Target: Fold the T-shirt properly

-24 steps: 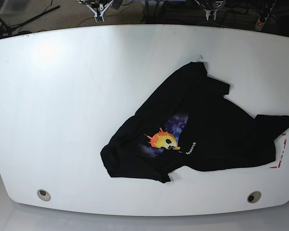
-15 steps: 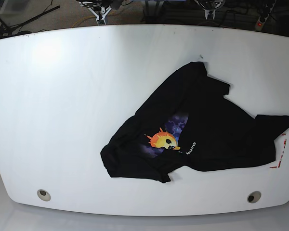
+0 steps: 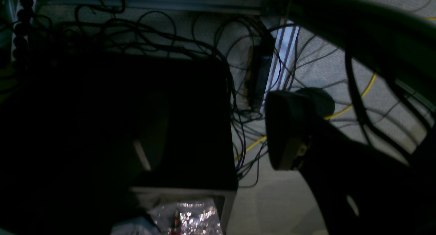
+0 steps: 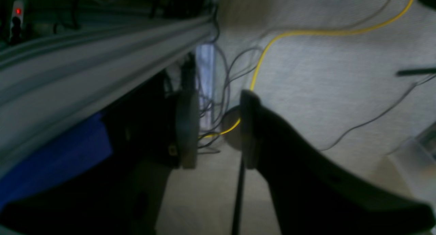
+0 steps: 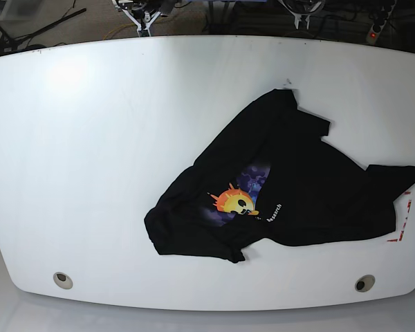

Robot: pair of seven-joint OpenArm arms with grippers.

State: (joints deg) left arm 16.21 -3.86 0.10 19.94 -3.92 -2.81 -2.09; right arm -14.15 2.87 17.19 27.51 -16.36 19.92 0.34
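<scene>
The T-shirt [image 5: 290, 187] lies crumpled on the white table [image 5: 90, 152], right of the middle, black with part of its orange face print [image 5: 234, 201] showing among the folds. One sleeve reaches the table's right edge. Both arms stay back behind the far edge, away from the shirt. In the left wrist view my left gripper [image 3: 214, 143] is open over the floor, one finger [image 3: 284, 132] plain and the other dim in shadow. My right gripper [image 4: 216, 129] shows two fingers apart with nothing between them, also over the floor.
Red dashed tape marks [image 5: 403, 225] sit by the table's right edge, under the sleeve's tip. Two round holes [image 5: 63, 279] [image 5: 364, 283] are near the front edge. Cables [image 3: 245, 75], a yellow cord [image 4: 272, 41] and a dark box [image 3: 177, 126] lie on the floor behind the table.
The shirt lies as before. The arm parts behind the table's far left edge have shifted slightly.
</scene>
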